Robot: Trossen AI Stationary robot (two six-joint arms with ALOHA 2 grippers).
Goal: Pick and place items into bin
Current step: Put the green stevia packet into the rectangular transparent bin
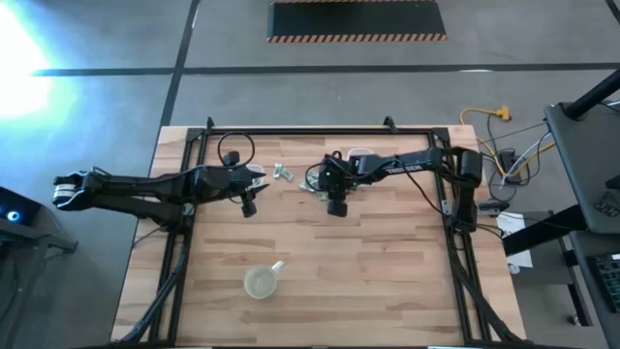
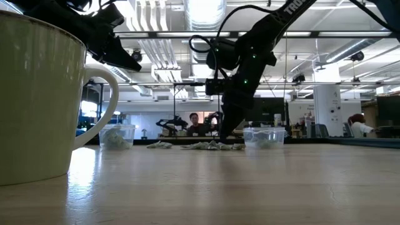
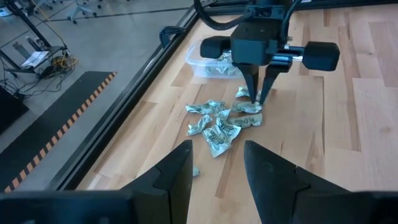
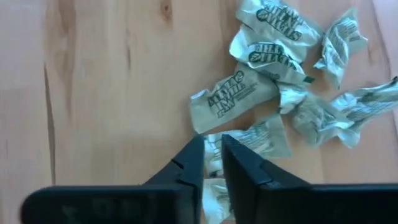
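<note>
Pincer work is midway: the right pincer (image 4: pixel 211 163) stands in the wrapper pile on the table (image 1: pixel 368 281), fingers nearly closed around one pale green wrapper (image 4: pixel 217 149). The left pincer (image 3: pixel 216 171) hovers released nearby. Some crinkled, printed wrappers already fill the clear bin (image 3: pixel 214 62); about ten remain loose beside it.

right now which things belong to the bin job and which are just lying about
Job:
- wrapped pieces heaped on the table
- clear container beside them
- right gripper, down at the heap
- left gripper, open, nearby

Lying about:
- yellowish cup
</note>
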